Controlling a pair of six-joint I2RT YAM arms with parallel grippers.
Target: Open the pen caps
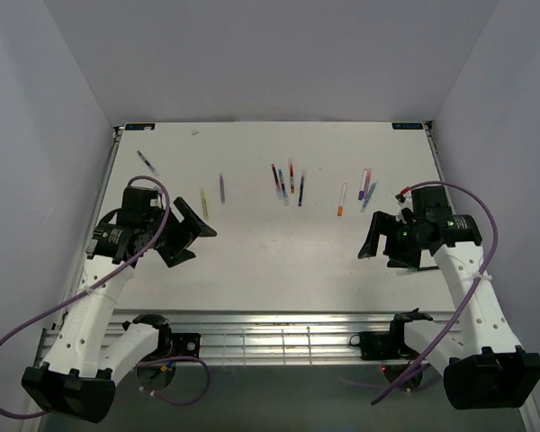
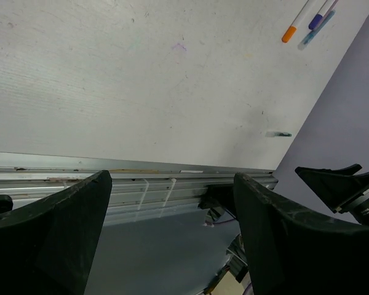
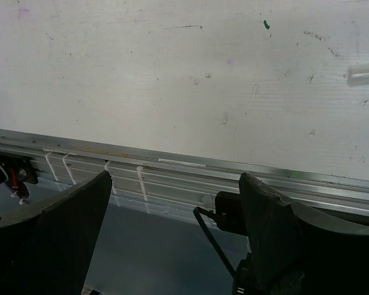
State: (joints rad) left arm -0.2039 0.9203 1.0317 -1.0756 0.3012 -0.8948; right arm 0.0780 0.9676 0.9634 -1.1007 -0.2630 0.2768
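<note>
Several thin pens lie scattered over the far half of the white table (image 1: 270, 261): a yellow one (image 1: 204, 202), a purple one (image 1: 222, 187), a middle cluster (image 1: 283, 182), an orange-tipped one (image 1: 342, 199) and a purple-blue pair (image 1: 367, 189). The pen caps are large enough to tell apart from above. The left wrist view shows an orange cap (image 2: 288, 34) and a purple cap (image 2: 315, 22) on their pens. My left gripper (image 1: 189, 236) (image 2: 172, 236) hovers open and empty, nearer than the pens. So does my right gripper (image 1: 372, 238) (image 3: 175, 236), which also sees a clear barrel (image 3: 364, 74).
A ribbed aluminium rail (image 1: 270, 337) (image 3: 172, 175) runs along the table's near edge, between the arm bases. Pale walls close in the left, right and far sides. One dark pen (image 1: 147, 162) lies apart at the far left. Purple cables loop beside each arm.
</note>
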